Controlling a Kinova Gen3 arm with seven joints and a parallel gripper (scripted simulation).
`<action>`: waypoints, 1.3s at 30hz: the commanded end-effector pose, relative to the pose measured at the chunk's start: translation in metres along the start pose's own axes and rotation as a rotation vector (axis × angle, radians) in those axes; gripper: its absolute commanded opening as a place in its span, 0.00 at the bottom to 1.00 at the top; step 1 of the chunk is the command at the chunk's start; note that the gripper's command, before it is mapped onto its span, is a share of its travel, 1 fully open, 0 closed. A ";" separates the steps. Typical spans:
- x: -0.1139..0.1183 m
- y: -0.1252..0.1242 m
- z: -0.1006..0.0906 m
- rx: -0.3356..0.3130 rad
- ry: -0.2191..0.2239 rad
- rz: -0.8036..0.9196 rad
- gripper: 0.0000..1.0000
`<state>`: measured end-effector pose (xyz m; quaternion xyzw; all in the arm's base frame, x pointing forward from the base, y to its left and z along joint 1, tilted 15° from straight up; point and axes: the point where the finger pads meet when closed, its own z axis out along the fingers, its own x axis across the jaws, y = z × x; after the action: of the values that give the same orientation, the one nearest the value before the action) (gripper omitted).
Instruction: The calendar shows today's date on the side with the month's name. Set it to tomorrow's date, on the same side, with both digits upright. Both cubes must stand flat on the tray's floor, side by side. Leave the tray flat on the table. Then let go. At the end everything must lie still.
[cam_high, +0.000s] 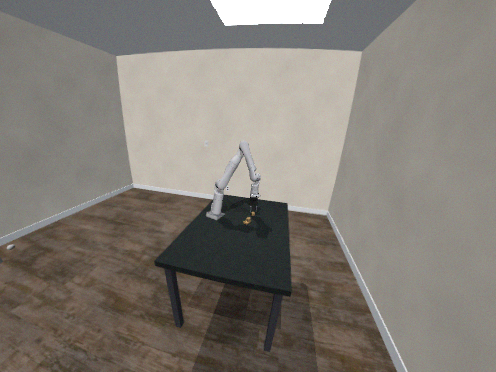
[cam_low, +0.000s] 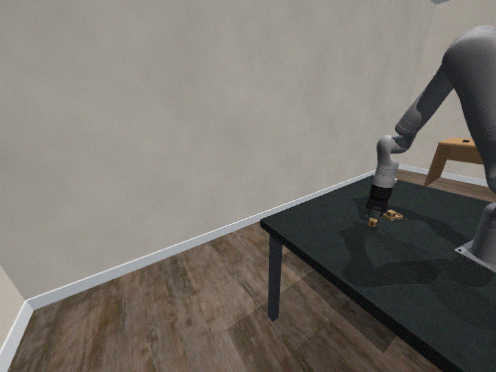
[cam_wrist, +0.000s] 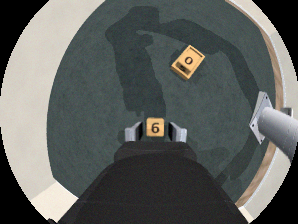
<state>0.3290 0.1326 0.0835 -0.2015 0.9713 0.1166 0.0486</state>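
A loose wooden cube (cam_high: 253, 213) (cam_low: 372, 223) (cam_wrist: 155, 125) lies on the table away from the tray; its top shows a dark 6, upright in the wrist view. My gripper (cam_high: 253, 210) (cam_low: 374, 218) (cam_wrist: 155, 128) points down, open, with one finger on each side of this cube and a visible gap at both sides in the wrist view. The wooden tray (cam_low: 399, 216) (cam_wrist: 180, 74) lies on the table, turned at an angle. A second cube (cam_wrist: 188, 60) is in the tray, with a 0 on its top. The side faces and the month's name cannot be read.
The dark table (cam_high: 225, 250) (cam_low: 320, 240) (cam_wrist: 90, 100) carries the arm's base (cam_high: 215, 215) (cam_low: 482, 247) (cam_wrist: 260, 117). The tray is ahead and to the right of the fingers in the wrist view. The arm's shadow crosses the table. A wooden stool (cam_low: 457, 150) stands beyond the table.
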 end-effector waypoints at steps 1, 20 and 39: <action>0.000 0.000 0.000 0.000 -0.001 0.000 0.87; 0.000 0.000 0.009 0.000 -0.001 0.000 0.87; 0.000 0.000 0.028 0.000 -0.001 0.000 0.87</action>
<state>0.3306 0.1401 0.0572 -0.2021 0.9711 0.1171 0.0494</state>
